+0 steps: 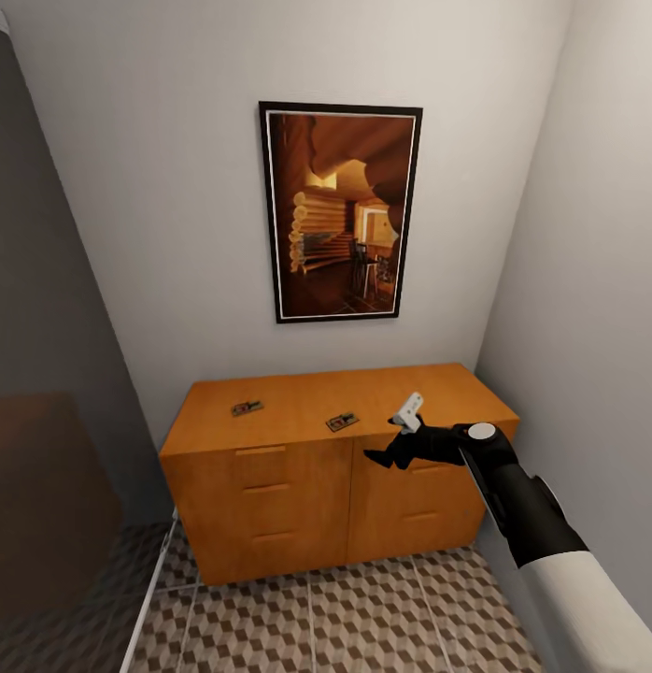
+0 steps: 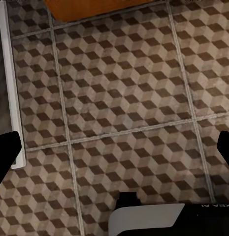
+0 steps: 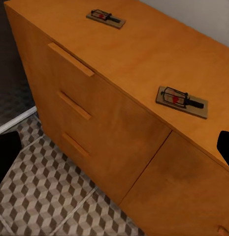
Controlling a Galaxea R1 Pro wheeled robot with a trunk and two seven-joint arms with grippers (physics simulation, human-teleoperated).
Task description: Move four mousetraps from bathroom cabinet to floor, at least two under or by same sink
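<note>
Right pincer [image 1: 384, 455] before cabinet [image 1: 270, 500]; two mousetraps [image 1: 342, 422] atop.

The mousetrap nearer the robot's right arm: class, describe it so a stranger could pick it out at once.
Find the orange-brown cabinet under the framed picture. Two mousetraps lie on top. Yours lies near the front edge, above the seam between the drawer columns; the other mousetrap lies further left and back.

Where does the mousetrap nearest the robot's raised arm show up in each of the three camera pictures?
Head view: the mousetrap lies near the middle of the cabinet top, just left of the right gripper.
Right wrist view: the same mousetrap is at the right, on the cabinet top.
Left wrist view: not in it.
Shared landmark: the orange cabinet.
</note>
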